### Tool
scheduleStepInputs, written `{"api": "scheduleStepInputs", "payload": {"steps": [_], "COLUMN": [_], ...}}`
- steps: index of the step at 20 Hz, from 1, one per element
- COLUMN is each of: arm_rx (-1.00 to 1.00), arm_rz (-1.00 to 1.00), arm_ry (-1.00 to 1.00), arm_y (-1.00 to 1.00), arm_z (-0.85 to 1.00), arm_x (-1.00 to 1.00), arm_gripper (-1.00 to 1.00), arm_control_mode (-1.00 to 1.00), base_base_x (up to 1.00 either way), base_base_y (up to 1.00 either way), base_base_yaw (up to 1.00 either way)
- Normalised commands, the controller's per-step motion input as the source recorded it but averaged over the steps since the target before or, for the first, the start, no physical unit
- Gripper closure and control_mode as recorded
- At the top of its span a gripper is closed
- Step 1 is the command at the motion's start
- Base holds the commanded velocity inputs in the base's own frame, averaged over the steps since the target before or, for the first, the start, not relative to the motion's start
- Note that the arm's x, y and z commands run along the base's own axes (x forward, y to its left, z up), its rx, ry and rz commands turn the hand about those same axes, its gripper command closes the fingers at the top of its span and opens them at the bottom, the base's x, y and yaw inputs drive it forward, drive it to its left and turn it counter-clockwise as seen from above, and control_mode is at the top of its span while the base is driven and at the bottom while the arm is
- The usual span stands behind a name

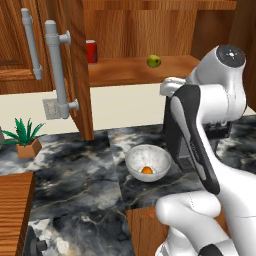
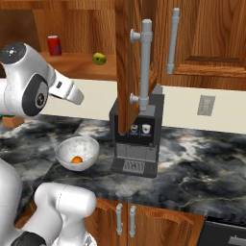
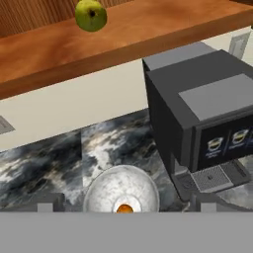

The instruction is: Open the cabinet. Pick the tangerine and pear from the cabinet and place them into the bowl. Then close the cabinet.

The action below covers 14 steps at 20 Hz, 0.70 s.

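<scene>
**Tangerine in the bowl, pear on the shelf**

The tangerine (image 1: 147, 170) lies in the bowl (image 1: 135, 159), a little off its middle, and the bowl stands on the dark marbled counter (image 1: 75, 185) just beside the coffee machine (image 2: 137, 137). The pear (image 1: 154, 61) sits alone toward the middle of the cabinet (image 1: 135, 70) shelf, dark spot facing out. Both cabinet doors stand swung wide, their grey bar handles (image 1: 56, 67) edge-on to my base cameras. Farther along the shelf, well apart from the pear, stands a red can (image 2: 54, 45).

My pincer (image 3: 123, 206) hangs above the bowl with its two tips spread wide and nothing between them (in the hand view they stand either side of the bowl's rim). How high above the bowl I am, I cannot quite judge from here.

A small potted plant (image 1: 25, 137) stands on the counter by the wall, beneath a wall outlet (image 1: 50, 107).
</scene>
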Motion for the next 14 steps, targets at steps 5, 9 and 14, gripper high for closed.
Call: {"api": "scheduleStepInputs", "payload": {"steps": [5, 9, 14], "arm_rx": [-0.06, -0.07, -0.04], "arm_rz": [0.00, 0.00, 0.00], "arm_ry": [-0.10, -0.07, -0.03], "arm_y": [0.00, 0.00, 0.00], "arm_z": [0.60, 0.33, 0.15], "arm_x": [0.08, 0.29, 0.61], "arm_gripper": [-1.00, -1.00, -1.00], "arm_control_mode": [-1.00, -1.00, -1.00], "base_base_x": [0.00, 0.00, 0.00], "base_base_y": [0.00, 0.00, 0.00], "base_base_yaw": [0.00, 0.00, 0.00]}}
